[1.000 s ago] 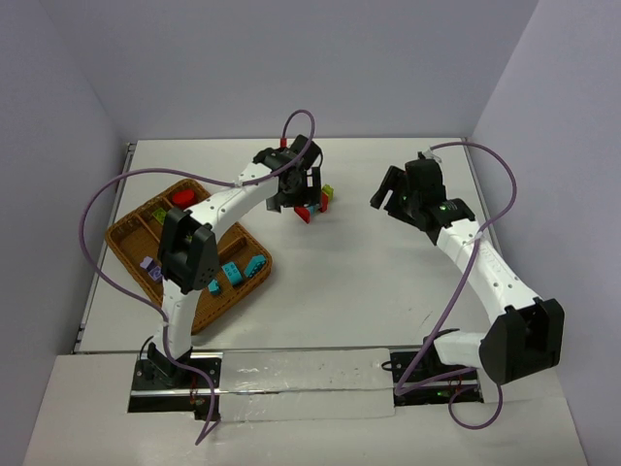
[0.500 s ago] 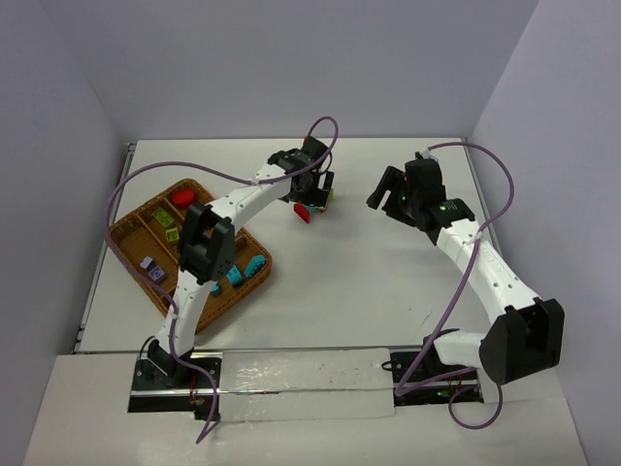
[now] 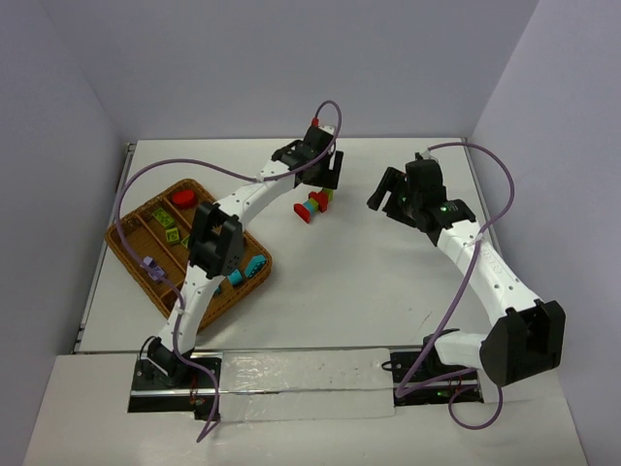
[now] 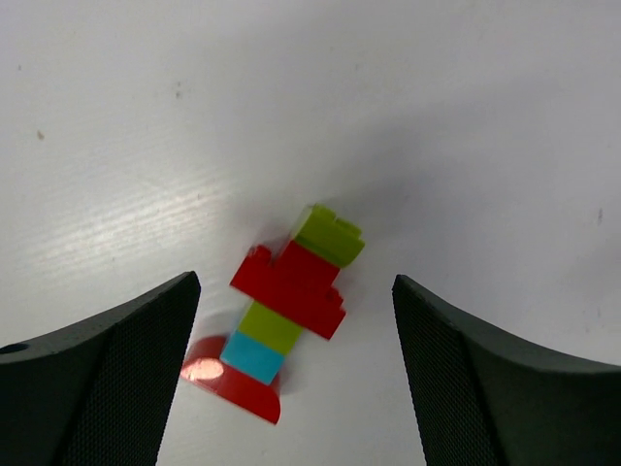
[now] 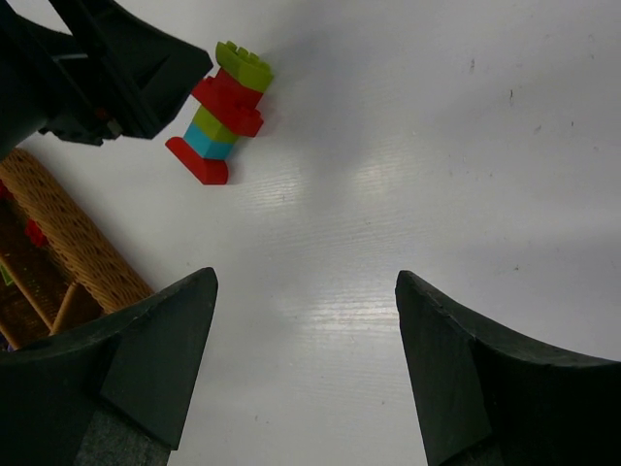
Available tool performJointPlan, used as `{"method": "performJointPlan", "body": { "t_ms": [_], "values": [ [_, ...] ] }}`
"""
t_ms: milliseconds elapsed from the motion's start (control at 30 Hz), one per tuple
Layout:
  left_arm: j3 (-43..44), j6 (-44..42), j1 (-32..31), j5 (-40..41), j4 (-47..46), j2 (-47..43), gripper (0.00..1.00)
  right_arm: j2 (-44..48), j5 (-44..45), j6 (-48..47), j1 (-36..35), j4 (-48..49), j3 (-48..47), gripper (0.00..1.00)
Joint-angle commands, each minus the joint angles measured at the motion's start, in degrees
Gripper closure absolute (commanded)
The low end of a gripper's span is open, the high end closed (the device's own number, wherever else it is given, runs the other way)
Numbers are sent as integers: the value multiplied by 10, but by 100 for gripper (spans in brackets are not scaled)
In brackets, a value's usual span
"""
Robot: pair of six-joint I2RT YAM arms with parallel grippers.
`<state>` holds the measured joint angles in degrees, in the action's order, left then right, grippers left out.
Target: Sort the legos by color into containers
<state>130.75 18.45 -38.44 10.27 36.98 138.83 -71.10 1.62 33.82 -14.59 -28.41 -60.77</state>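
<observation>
A short stack of legos (image 3: 313,205), red, teal and green, lies flat on the white table. In the left wrist view the stack (image 4: 291,311) sits below and between the fingers of my left gripper (image 4: 293,282), which is open and not touching it. From above, the left gripper (image 3: 318,175) hovers just beyond the stack. My right gripper (image 3: 388,194) is open over bare table (image 5: 306,277), to the right of the stack (image 5: 223,112). The containers are the compartments of a wicker tray (image 3: 118,241), holding red (image 3: 181,198), green (image 3: 165,218), purple (image 3: 148,264) and teal (image 3: 247,267) legos.
The tray's woven wall (image 5: 68,243) shows at the left of the right wrist view, below the left gripper's black body (image 5: 107,68). Purple cables loop above both arms. Grey walls close in the table on three sides.
The left gripper has shifted toward the far side of the table, uncovering the stack in the top view. The stack stays on the table. The right arm has not moved.
</observation>
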Motion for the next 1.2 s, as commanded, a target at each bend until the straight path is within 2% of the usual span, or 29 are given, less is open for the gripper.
{"method": "performJointPlan", "body": {
  "t_ms": [0,267,567,833,1167],
  "values": [
    [36,-30,2,-32,-93,20,14,35,15,-8,3,-9,9,18],
    [31,-72,2,-61,-150,52,20,49,22,-17,3,-22,14,18],
    [25,-88,-3,-61,-147,63,28,42,27,-21,3,-29,3,18],
    [-10,-124,-18,-56,-147,57,27,36,22,-16,3,-27,5,18],
    [-13,-115,-19,-68,-141,61,29,31,19,-17,3,-28,0,18]
  ]
}}
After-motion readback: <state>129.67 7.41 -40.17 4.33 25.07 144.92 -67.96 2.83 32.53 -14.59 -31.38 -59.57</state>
